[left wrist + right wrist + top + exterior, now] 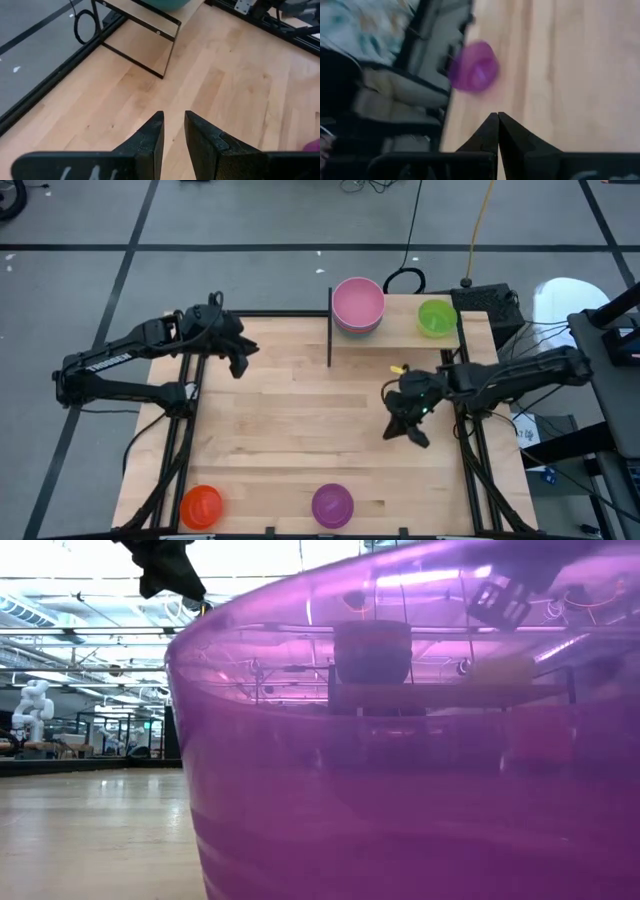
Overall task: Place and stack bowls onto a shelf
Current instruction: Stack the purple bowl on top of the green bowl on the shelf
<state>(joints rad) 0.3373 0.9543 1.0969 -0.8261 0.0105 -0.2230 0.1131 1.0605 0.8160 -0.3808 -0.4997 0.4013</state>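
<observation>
The shelf (400,322) stands at the table's far right. On it sit a stack of bowls with a pink bowl (358,302) on top and a lone green bowl (436,318). A purple bowl (332,505) and an orange-red bowl (201,506) rest on their bases at the table's near edge. My left gripper (240,362) hovers open over the far left of the table, facing the shelf (150,45). My right gripper (405,430) hangs shut and empty over the right side, between the shelf and the purple bowl (474,66).
The purple bowl (400,740) stands right before the low camera and fills most of that view. A black upright post (329,330) marks the shelf's left end. Bare wooden tabletop (300,420) lies between the two arms.
</observation>
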